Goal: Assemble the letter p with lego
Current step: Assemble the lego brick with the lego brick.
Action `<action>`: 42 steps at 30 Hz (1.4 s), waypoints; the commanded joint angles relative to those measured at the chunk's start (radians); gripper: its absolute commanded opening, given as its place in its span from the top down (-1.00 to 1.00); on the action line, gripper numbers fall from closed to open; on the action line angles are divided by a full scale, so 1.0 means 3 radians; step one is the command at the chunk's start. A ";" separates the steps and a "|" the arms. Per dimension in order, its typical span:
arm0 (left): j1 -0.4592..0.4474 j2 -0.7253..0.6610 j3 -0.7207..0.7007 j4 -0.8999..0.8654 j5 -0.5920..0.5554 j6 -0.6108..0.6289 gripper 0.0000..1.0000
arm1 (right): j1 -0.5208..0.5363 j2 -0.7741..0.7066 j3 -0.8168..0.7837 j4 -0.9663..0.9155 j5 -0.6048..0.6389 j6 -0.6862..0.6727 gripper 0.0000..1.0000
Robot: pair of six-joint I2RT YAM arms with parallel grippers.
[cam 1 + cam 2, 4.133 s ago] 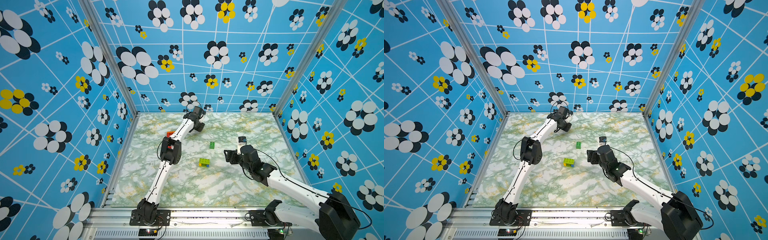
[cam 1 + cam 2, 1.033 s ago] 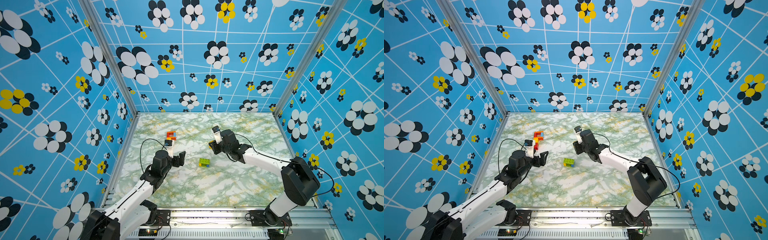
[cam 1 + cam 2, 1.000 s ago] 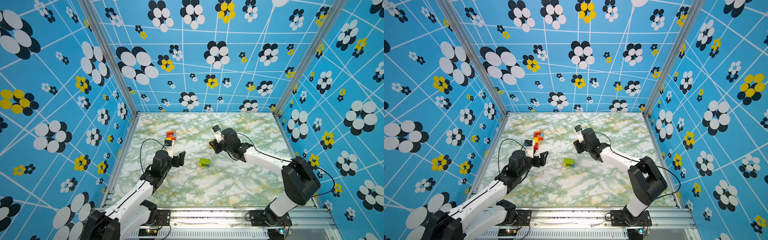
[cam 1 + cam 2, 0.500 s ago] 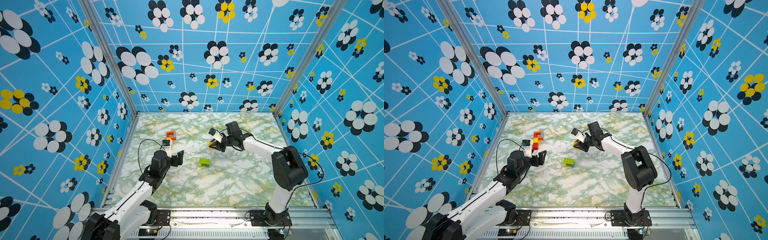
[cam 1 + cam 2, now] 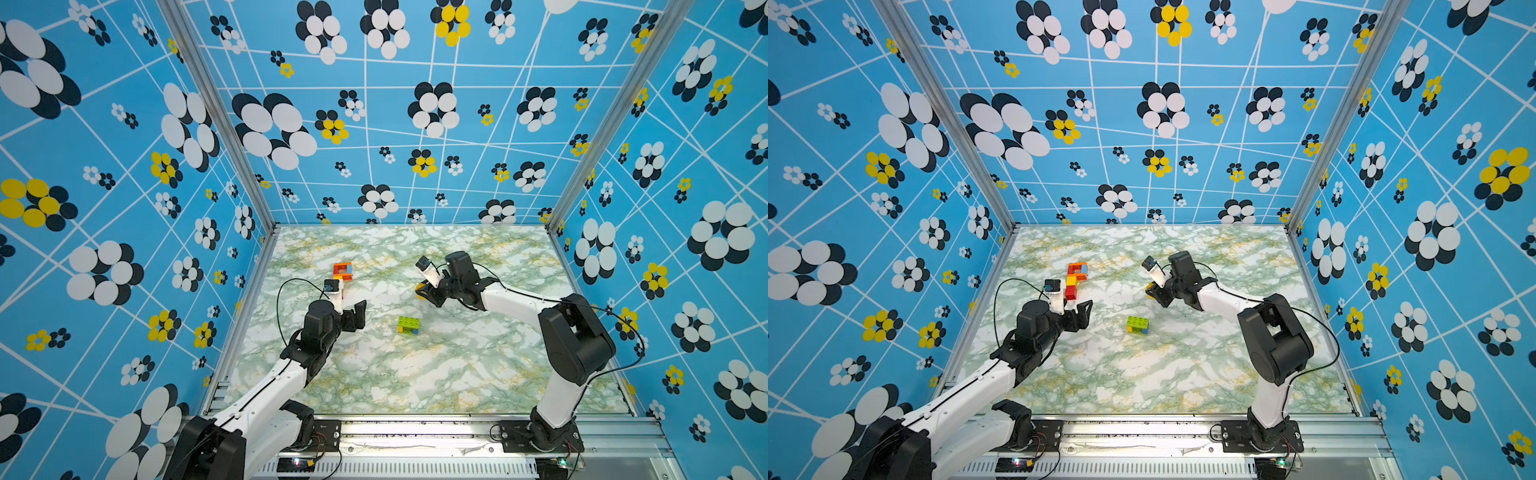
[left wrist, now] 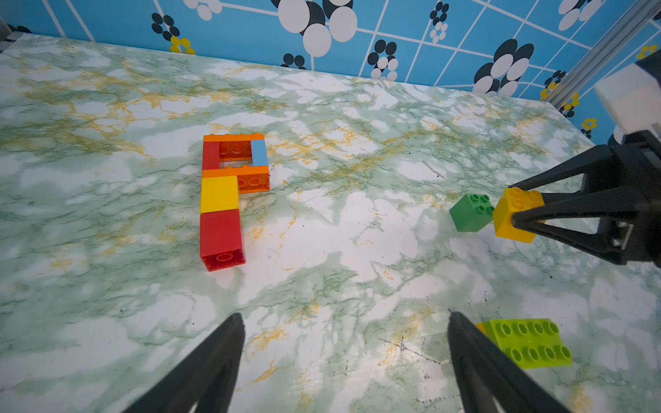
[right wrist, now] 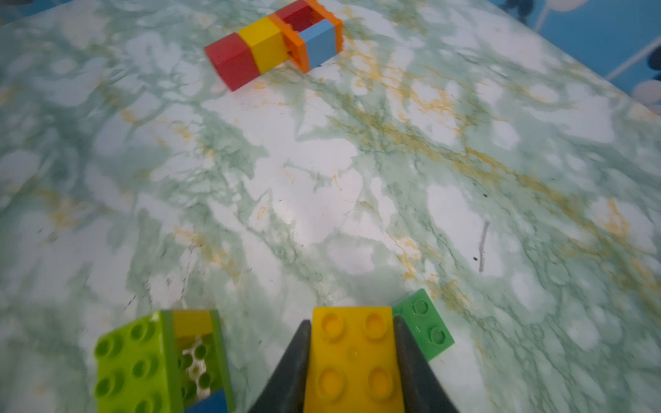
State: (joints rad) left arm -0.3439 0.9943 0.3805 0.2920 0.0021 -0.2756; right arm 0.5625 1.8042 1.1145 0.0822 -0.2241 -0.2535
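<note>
The letter P (image 6: 229,193), made of red, yellow, orange and light blue bricks, is lying flat on the marble table (image 5: 415,374), at the far left part. In a top view the left arm's camera is hiding its lower part (image 5: 343,271), while the left wrist view is showing the whole letter.

To the right of it, well apart, a green brick (image 6: 470,212) is sitting on the table. Just beside this one, the right gripper (image 6: 515,220) is squeezing a yellow brick (image 6: 517,214) between its two fingers and is holding it a little above the table. In both top views the gripper is covering the green brick almost fully; only the wrist views are showing it clearly (image 7: 425,327).

Nearer to the front, in the middle of the table, a lime block (image 5: 408,324) is lying on top of a yellow and a blue brick.

The left gripper (image 5: 353,313) is hanging near the foot of the letter with its fingers (image 6: 211,364) spread wide apart, and it is touching nothing. Bare table is lying between it and the letter.
</note>
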 commanded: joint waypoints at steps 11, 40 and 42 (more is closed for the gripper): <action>0.0045 -0.0126 -0.0014 -0.0002 0.0110 -0.0079 -0.81 | 0.0490 0.0025 -0.0109 0.0460 0.2544 0.1810 0.63; 0.0033 -0.0328 0.0023 -0.0166 0.0241 -0.0182 -0.83 | 0.0730 0.0530 0.0314 0.0103 0.3168 0.2480 0.61; 0.0036 -0.0329 0.0027 -0.0164 0.0241 -0.0182 -0.87 | 0.0737 0.0550 0.0344 0.0074 0.3194 0.2527 0.61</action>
State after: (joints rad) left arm -0.3397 0.9100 0.3805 0.2543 0.0635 -0.3229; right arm 0.7780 1.9488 1.1862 0.1410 0.6792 0.4606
